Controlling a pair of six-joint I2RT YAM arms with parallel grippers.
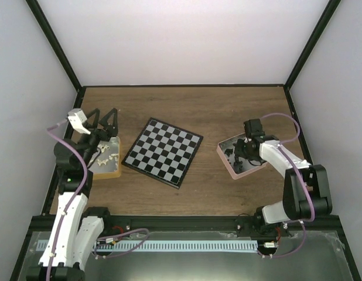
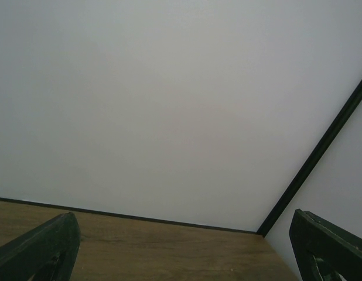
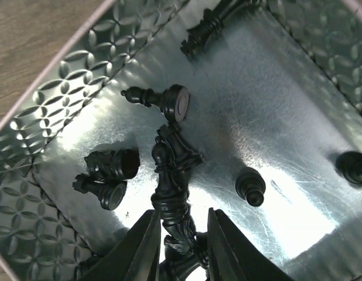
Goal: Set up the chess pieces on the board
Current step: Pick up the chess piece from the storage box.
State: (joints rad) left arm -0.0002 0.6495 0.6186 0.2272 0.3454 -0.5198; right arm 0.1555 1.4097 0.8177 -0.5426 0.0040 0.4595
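In the overhead view the tan tray [image 1: 115, 170] at the left of the table holds a scatter of white pieces [image 1: 106, 153], and the pink tray [image 1: 226, 160] at the right holds the black pieces [image 1: 232, 153]. The board [image 1: 163, 152] lies flat between them, turned cornerwise, apart from both trays. The right wrist view alone shows the pink tray's shiny embossed lining and its contents: several dark figures lying on their sides toward the left and top of the frame, and a small one [image 3: 250, 187] right of centre. A tall black piece [image 3: 172, 175] runs down the middle into the right claw [image 3: 182, 218], whose fingers stand close on either side of it; a thin bright gap shows at the left finger, so I cannot tell whether it is pinched. The left claw [image 1: 105, 115] hangs above the tan tray with fingers spread wide. Its own camera shows only the fingertips in the bottom corners, a strip of table [image 2: 169, 252] and the pale wall [image 2: 169, 105].
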